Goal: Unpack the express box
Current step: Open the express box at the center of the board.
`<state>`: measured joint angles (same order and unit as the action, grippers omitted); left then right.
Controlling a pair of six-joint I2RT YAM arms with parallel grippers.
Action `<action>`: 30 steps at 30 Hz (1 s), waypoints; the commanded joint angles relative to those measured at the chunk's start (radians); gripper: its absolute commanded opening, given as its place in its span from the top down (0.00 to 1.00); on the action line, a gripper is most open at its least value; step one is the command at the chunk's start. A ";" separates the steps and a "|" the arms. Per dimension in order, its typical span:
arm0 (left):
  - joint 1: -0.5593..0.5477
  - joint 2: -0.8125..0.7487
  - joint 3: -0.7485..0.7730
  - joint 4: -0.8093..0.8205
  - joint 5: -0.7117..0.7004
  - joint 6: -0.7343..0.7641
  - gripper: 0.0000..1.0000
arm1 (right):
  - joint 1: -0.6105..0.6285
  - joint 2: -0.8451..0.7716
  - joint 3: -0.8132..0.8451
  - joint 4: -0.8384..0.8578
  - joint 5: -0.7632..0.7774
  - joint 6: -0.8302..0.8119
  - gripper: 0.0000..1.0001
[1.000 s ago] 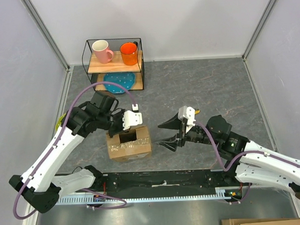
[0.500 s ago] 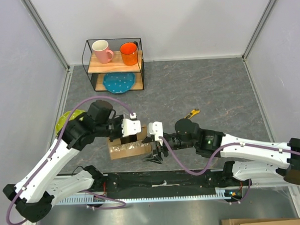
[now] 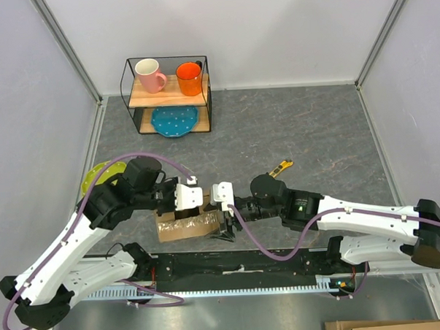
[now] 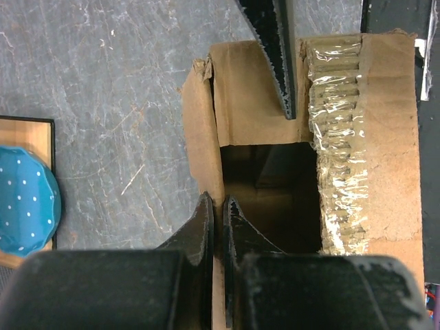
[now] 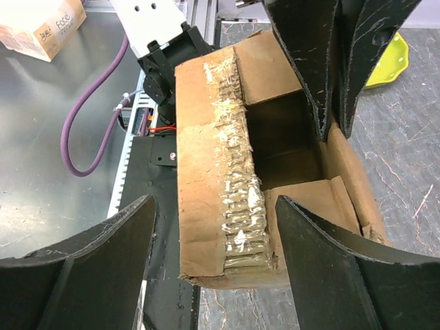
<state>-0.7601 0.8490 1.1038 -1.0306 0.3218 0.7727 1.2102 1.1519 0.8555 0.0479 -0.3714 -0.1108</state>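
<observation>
The express box (image 3: 180,227) is a brown carton held up near the front edge, with one flap open over a dark inside (image 4: 268,199) and crumpled clear tape (image 5: 237,192) along the other flap. My left gripper (image 4: 216,201) is shut on the box's side wall, with cardboard pinched between its jaws; from above it (image 3: 195,208) sits at the box's far edge. My right gripper (image 5: 215,201) is open, and its fingers straddle the taped flap at the box's right end without touching it. In the top view this gripper (image 3: 225,227) sits right against that end.
A wire rack (image 3: 206,92) at the back holds a pink mug (image 3: 149,73), an orange mug (image 3: 189,77) and a blue dotted plate (image 3: 174,119). A yellow-green plate (image 3: 98,175) lies at the left, a yellow cutter (image 3: 281,167) to the right, and the black base rail (image 3: 239,263) just in front of the box.
My right arm has moved a little left and down at the box's right end, its jaws spreading wider. My left gripper stayed shut on the box wall, and the box shifted slightly toward the front.
</observation>
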 commanded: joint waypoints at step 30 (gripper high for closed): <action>-0.016 -0.076 0.010 0.064 0.172 -0.135 0.98 | 0.063 0.284 -0.001 -0.152 -0.074 0.118 0.28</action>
<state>-0.7605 0.7681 1.0615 -1.0851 0.3492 0.7174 1.2404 1.3163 0.9161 0.1368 -0.5156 -0.0227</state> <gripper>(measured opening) 0.045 0.729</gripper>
